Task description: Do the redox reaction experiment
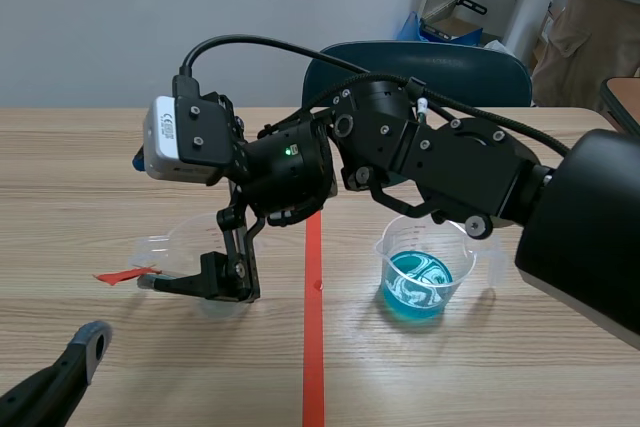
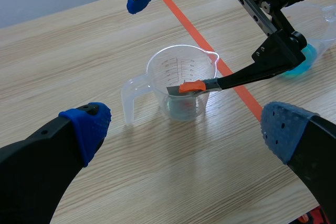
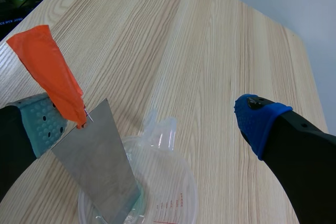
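The right gripper [image 3: 149, 121], fingers spread wide, carries a thin grey metal strip with an orange tape tag [image 3: 100, 156] against one pad. The strip's end dips into the clear plastic measuring cup [image 2: 160, 72] on the desk [image 1: 500, 377]. The left gripper [image 2: 185, 128] hangs wide apart just before the cup.

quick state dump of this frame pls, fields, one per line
left gripper: open, holds nothing, low, just short of the clear beaker
right gripper: open wide, arm extends past the tape line, over the clear beaker
clear beaker: upright, on the left of the tape line
metal strip: tilted, lower end inside the clear beaker, lying against one right finger pad, not clamped
orange tag: on the strip's upper end
beaker of blue liquid: upright, on the right of the tape line, nothing touching it
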`<state>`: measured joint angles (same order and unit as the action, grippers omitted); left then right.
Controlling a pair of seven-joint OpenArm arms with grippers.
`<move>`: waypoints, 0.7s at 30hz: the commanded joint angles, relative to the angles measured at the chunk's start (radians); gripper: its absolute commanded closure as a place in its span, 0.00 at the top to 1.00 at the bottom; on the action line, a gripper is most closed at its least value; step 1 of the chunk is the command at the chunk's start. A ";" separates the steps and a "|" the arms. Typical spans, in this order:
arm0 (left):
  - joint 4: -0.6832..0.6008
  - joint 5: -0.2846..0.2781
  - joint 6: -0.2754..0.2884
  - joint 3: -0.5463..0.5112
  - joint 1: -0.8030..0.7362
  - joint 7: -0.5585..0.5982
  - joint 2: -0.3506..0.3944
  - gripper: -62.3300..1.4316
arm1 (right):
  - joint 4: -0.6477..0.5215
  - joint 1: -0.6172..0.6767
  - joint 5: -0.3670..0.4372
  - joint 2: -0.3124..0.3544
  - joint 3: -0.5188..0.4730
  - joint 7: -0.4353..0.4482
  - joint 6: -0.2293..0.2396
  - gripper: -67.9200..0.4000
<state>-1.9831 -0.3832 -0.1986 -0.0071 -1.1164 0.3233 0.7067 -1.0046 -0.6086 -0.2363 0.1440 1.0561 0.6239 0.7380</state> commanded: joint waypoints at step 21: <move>-0.017 0.002 0.002 0.004 0.000 0.016 0.003 0.98 | -0.007 -0.017 0.016 -0.019 0.000 0.000 0.008 1.00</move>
<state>-1.9831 -0.3832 -0.1986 -0.0071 -1.1164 0.3233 0.7067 -1.0046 -0.6086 -0.2363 0.1356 1.0561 0.6117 0.7380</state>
